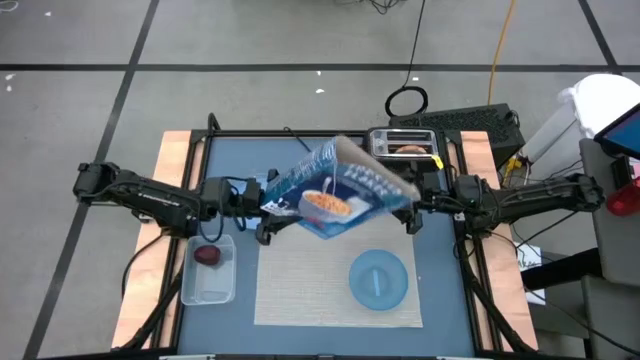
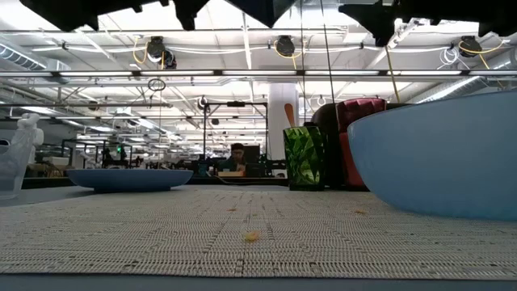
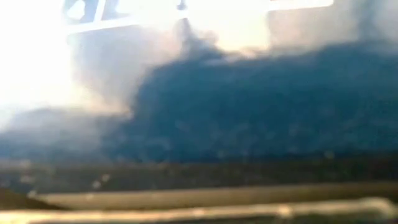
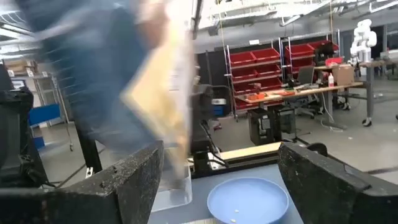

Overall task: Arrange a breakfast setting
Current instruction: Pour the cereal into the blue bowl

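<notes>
A blue cereal box (image 1: pixel 335 190) tilts above the placemat (image 1: pixel 300 290), grasped by the left claw (image 1: pixel 268 205); the right claw (image 1: pixel 412 205) stands released beside it. Bowl (image 1: pixel 379 279) lies right of box; pouring well likely demands repositioning over it.

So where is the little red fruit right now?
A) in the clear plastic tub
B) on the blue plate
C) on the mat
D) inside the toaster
A: seen from above, the red fruit sits inside the clear tub, left of the mat, not on the plate.
</notes>
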You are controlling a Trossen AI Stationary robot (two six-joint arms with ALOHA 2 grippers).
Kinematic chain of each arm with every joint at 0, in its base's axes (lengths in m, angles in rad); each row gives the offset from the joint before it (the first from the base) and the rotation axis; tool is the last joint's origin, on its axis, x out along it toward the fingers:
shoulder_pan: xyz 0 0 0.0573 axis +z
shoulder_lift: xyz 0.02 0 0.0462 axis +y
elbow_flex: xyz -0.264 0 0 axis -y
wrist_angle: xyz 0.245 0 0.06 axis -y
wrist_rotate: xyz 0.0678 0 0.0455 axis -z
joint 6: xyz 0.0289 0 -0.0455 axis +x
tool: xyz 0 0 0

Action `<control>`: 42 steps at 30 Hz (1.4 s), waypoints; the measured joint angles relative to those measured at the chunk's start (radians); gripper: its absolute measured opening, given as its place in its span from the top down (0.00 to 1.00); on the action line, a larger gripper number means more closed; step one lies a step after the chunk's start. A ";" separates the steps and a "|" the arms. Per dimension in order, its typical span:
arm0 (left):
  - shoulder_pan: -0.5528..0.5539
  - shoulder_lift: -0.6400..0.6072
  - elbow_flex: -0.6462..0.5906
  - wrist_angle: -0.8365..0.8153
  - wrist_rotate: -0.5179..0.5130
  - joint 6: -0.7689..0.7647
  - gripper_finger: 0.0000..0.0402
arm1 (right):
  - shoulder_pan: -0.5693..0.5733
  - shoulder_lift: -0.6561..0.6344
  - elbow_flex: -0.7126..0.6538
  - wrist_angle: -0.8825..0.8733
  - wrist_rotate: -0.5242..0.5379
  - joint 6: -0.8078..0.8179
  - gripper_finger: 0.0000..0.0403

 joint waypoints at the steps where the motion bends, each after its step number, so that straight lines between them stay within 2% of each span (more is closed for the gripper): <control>1: -0.005 -0.008 0.000 -0.011 0.001 0.001 0.31 | 0.000 -0.005 0.000 -0.011 0.001 0.000 0.25; 13: -0.089 -0.054 -0.001 -0.110 0.008 -0.012 0.31 | 0.000 -0.023 0.000 -0.155 0.002 0.000 0.25; 23: -0.156 -0.054 -0.001 -0.236 0.003 -0.065 0.31 | 0.000 -0.023 0.000 -0.163 0.001 0.000 0.25; 32: -0.170 -0.054 -0.001 -0.315 0.003 -0.129 0.31 | 0.000 -0.023 0.000 -0.181 -0.001 0.000 0.25; 38: -0.170 -0.053 0.001 -0.400 0.011 -0.164 0.31 | 0.000 -0.023 0.000 -0.203 -0.002 0.021 0.25; 42: -0.170 -0.053 0.062 -0.565 0.020 -0.164 0.31 | 0.000 -0.023 0.000 -0.231 -0.002 0.022 0.25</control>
